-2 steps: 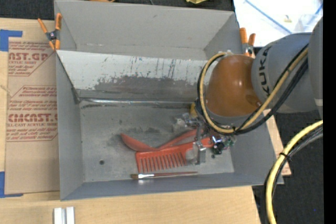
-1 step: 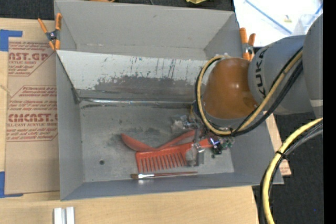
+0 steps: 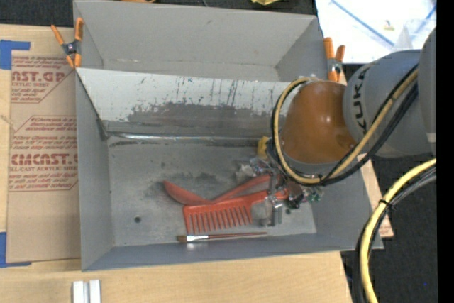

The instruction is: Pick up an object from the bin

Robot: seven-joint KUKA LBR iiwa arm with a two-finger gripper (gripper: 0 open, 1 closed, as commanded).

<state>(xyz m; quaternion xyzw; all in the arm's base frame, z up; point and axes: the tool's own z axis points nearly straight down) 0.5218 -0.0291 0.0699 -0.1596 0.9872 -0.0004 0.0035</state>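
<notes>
My gripper [image 3: 272,199] hangs low over the bin floor at the front right, below the arm's orange cover. It sits at the right end of a red comb [image 3: 218,216], which lies flat with its teeth pointing to the bin's front. A curved orange-red strip [image 3: 206,192] lies just behind the comb, its right end running under the gripper. A thin stick with a reddish shaft [image 3: 221,236] lies along the front wall, just in front of the comb.
The arm with its orange cover and cables comes in from the right and hides the bin's right-hand floor. The sloped back wall rises behind the things; the left quarter of the floor is bare grey metal.
</notes>
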